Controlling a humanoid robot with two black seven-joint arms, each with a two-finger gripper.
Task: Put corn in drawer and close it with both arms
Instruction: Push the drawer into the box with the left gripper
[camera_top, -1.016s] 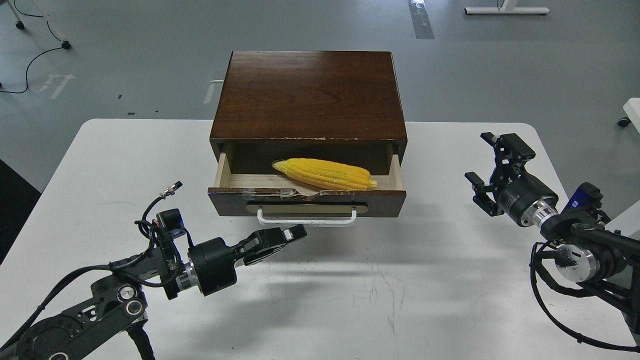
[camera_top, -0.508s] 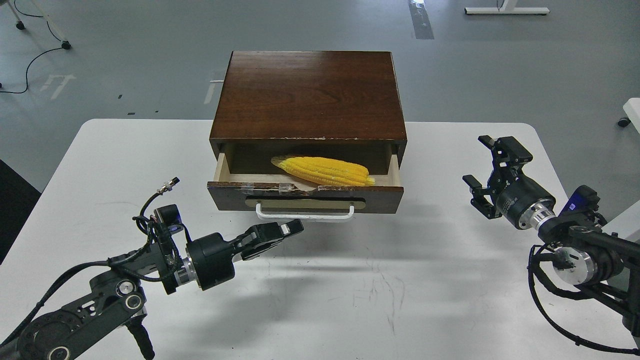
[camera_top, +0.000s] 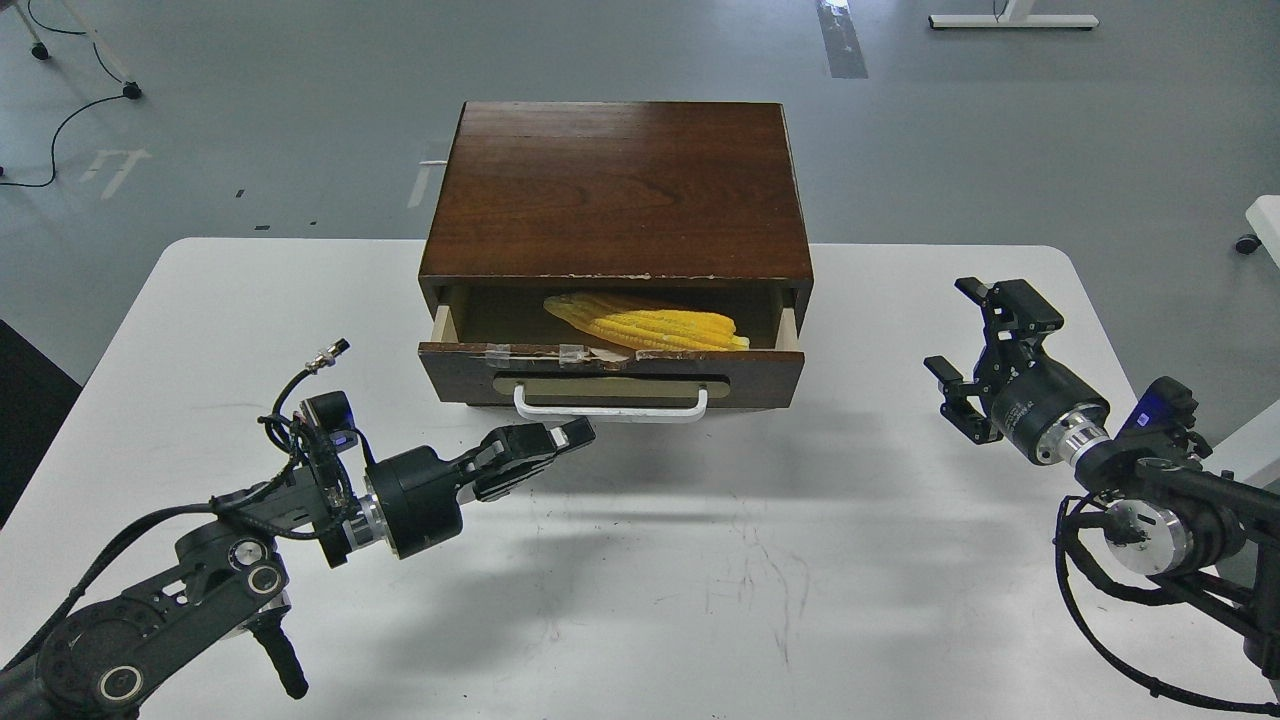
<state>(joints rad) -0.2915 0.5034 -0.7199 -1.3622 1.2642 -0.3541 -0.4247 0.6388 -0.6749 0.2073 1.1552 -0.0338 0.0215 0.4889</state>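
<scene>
Your left gripper (camera_top: 570, 437) has its fingers pressed together, empty, with the tips just below the white bar handle (camera_top: 610, 407) of the drawer (camera_top: 610, 362); contact cannot be confirmed. The drawer is partly open in the dark wooden cabinet (camera_top: 615, 190). The corn (camera_top: 650, 325) lies crosswise inside it. Your right gripper (camera_top: 975, 335) is spread wide and empty, well apart above the white table (camera_top: 700, 600).

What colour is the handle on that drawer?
White, a thin bar handle on the dark brown drawer front; seen in the head view.
</scene>
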